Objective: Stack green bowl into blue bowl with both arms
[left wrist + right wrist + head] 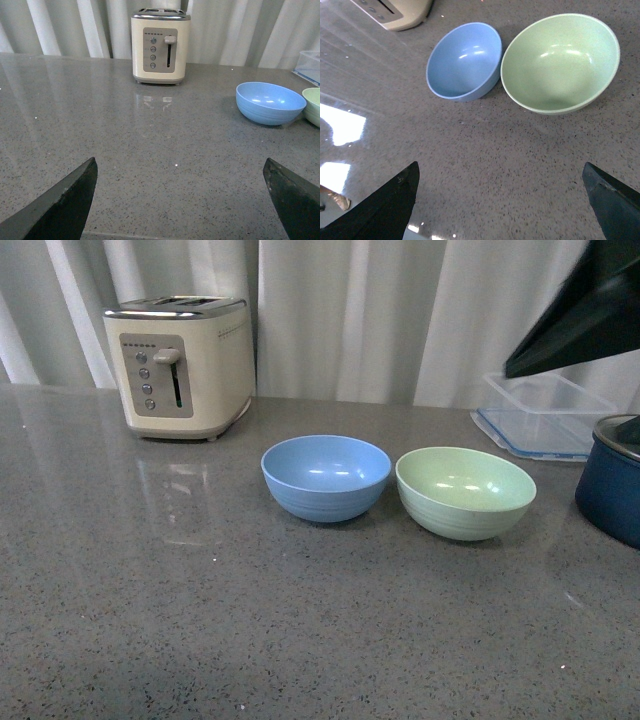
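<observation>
The blue bowl and the green bowl stand upright side by side on the grey counter, nearly touching, both empty. The green bowl is to the right of the blue one. In the right wrist view the green bowl and blue bowl lie ahead of my open, empty right gripper, which hovers above the counter. In the left wrist view the blue bowl is far ahead to one side and the green bowl's edge just shows. My left gripper is open and empty. Part of the right arm shows at the upper right.
A cream toaster stands at the back left. A clear plastic container sits at the back right. A dark blue pot stands close to the right of the green bowl. White curtains hang behind the counter.
</observation>
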Robot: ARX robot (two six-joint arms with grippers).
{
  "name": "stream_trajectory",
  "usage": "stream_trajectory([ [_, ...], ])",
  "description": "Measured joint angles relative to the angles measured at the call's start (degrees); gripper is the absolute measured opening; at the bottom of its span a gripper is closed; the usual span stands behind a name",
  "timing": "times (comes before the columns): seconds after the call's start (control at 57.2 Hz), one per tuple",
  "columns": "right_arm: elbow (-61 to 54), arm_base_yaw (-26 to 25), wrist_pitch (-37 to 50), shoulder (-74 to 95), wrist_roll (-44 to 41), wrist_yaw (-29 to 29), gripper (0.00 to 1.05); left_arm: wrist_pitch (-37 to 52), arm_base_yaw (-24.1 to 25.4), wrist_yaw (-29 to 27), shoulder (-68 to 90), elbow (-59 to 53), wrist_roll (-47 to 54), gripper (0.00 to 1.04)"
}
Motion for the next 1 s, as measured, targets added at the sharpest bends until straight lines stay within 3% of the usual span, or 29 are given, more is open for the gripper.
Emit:
stream_trajectory([
  [0.297,11.8,0.0,-0.1,19.4,3.7,9.2,0.95,0.0,0.0,0.0,0.0,0.0,0.0,0.98],
  [0.857,21.6,-5.4,-2.8,33.8,5.0,14.8,0.95,0.0,0.0,0.0,0.0,0.0,0.0,0.98],
  [0.997,22.5,-5.6,-3.2,35.1,4.4,15.8,0.75,0.0,0.0,0.0,0.0,0.0,0.0,0.98],
])
